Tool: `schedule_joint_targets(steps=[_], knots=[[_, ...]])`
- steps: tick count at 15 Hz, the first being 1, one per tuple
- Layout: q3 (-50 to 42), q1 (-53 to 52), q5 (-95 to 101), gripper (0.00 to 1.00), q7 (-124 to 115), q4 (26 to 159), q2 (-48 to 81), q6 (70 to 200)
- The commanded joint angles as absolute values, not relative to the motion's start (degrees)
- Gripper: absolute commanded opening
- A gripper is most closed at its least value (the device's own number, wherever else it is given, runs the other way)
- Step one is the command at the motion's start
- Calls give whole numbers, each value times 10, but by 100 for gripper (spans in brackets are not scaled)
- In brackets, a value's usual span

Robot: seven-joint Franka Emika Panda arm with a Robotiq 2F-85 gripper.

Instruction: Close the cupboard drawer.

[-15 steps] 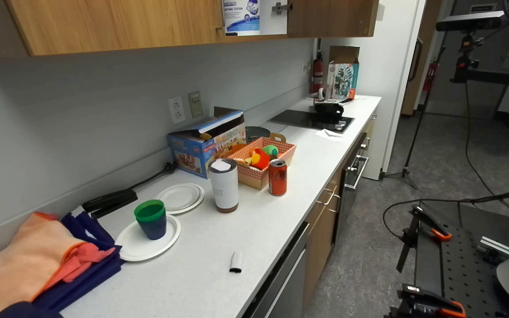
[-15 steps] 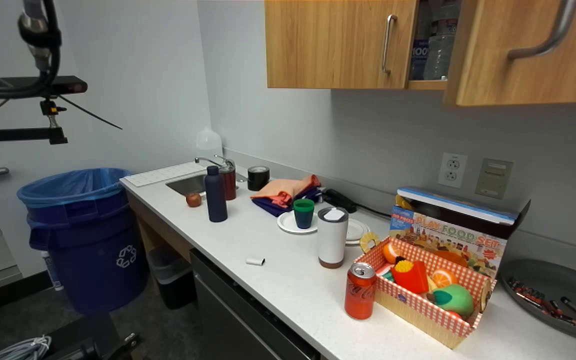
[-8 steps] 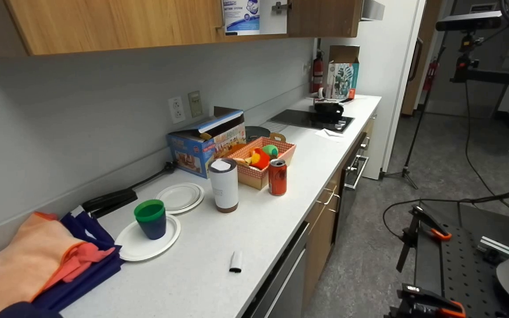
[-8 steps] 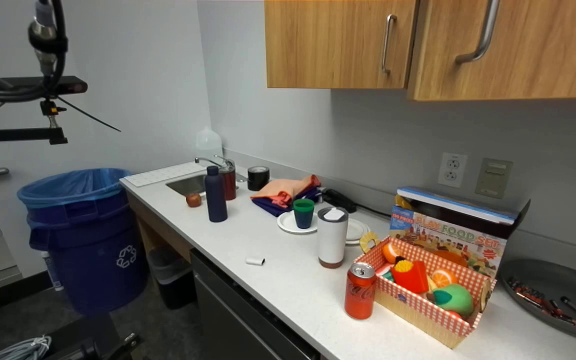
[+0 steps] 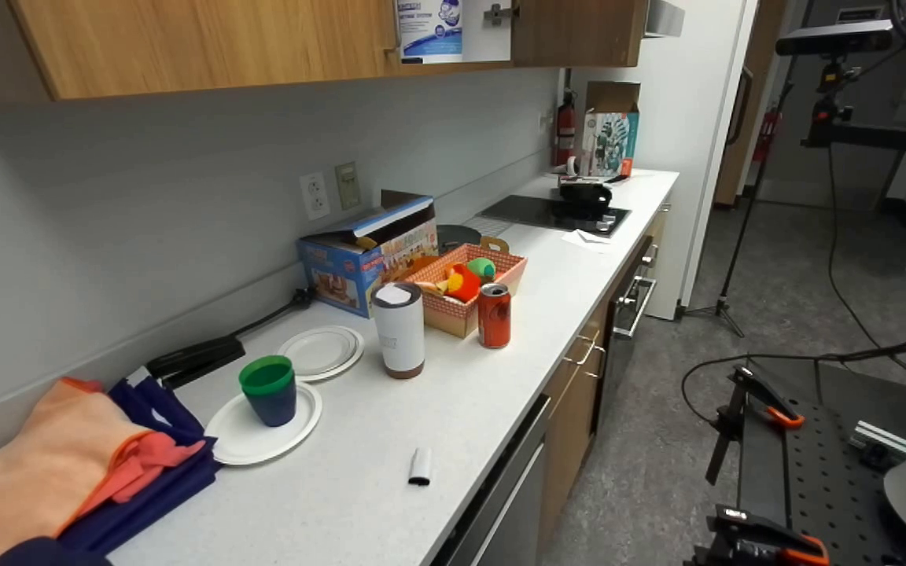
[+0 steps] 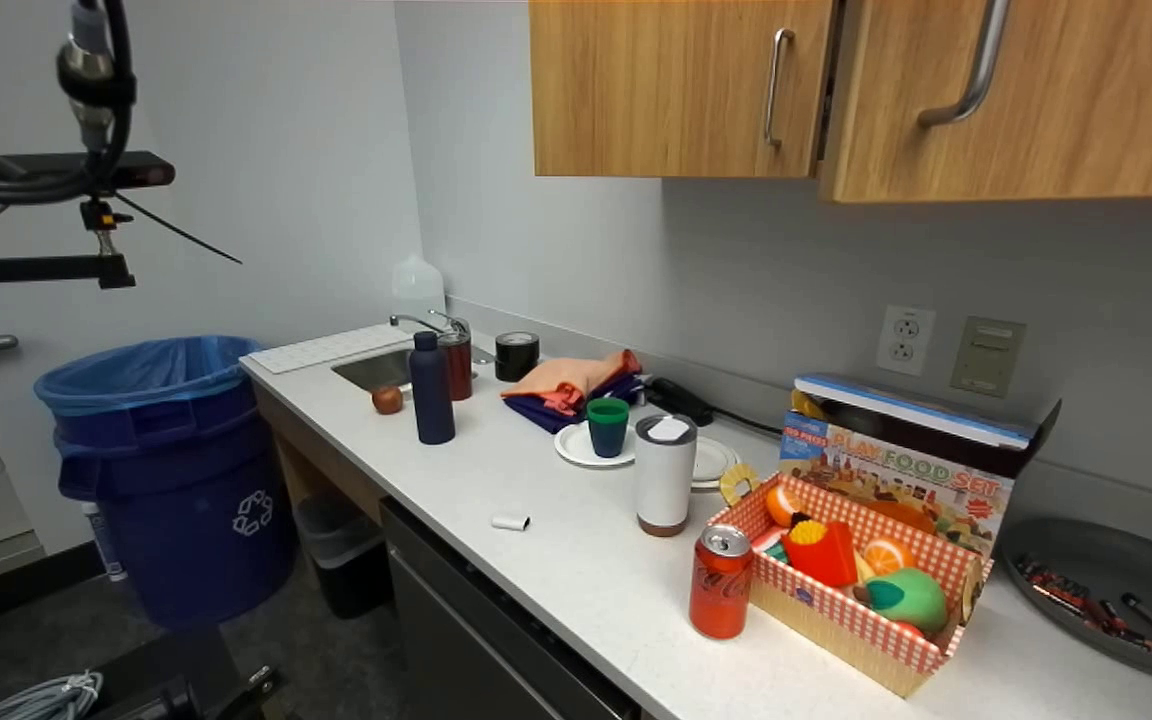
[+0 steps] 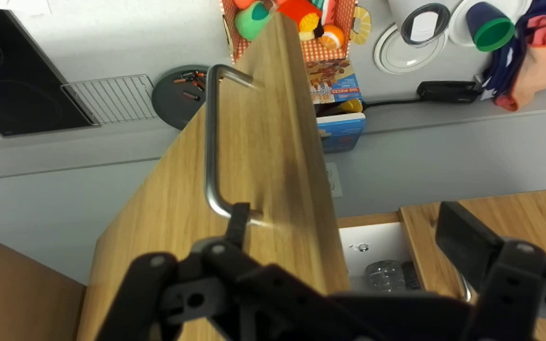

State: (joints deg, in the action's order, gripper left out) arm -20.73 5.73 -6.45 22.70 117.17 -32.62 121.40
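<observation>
Pincer (image 7: pixel 346 213) released, its two fingers (image 7: pixel 465 241) well apart; in the wrist view the free edge of the one ajar cupboard door (image 7: pixel 273 156) shows between them, and one fingertip overlaps the upper end of its handle (image 7: pixel 211 137). Whether anything touches, I cannot tell. The door hangs over the worktop (image 6: pixel 586 570), hinged at its right, with one closed neighbouring door (image 6: pixel 681 90) to its left. Over the past second it has swung clearly inward, then nearly stopped; in an exterior view the gap between the two even looks slightly wider than half a second ago. For the task I take this as good progress that has stalled: another push on the front is probably needed.

Counting from the near edge: one white tube (image 6: pixel 511 522), one red can (image 6: pixel 721 590), one gingham basket (image 6: pixel 826 637) of toy food (image 6: pixel 826 555). Behind them: one white tumbler (image 6: pixel 664 475), one play-food box (image 6: pixel 896 455), one dark pan (image 6: pixel 1096 553), one plate (image 5: pixel 237 438) bearing green-and-navy cups (image 5: pixel 270 389), how many nested I cannot tell, and a stack of at least two further plates (image 5: pixel 319 350). Farther, toward the left: one heap of cloths (image 5: pixel 44 472), its layers uncountable, one navy bottle (image 6: pixel 431 390), one red bottle (image 6: pixel 460 368), one black roll (image 6: pixel 517 358) and one clear jug (image 6: pixel 418 287). On the wall (image 6: pixel 736 260) at the back: one socket (image 6: pixel 905 340), one beige cover (image 6: pixel 988 357).
</observation>
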Motion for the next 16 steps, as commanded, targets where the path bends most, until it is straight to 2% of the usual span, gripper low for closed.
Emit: schedule_joint_targets(steps=[1, 10, 16], knots=[[-210, 24, -82, 100, 276, 1156, -310, 1255], [-210, -70, -136, 100, 364, 1116, -261, 1328], [-207, -93, -219, 100, 393, 1056, -184, 1351]])
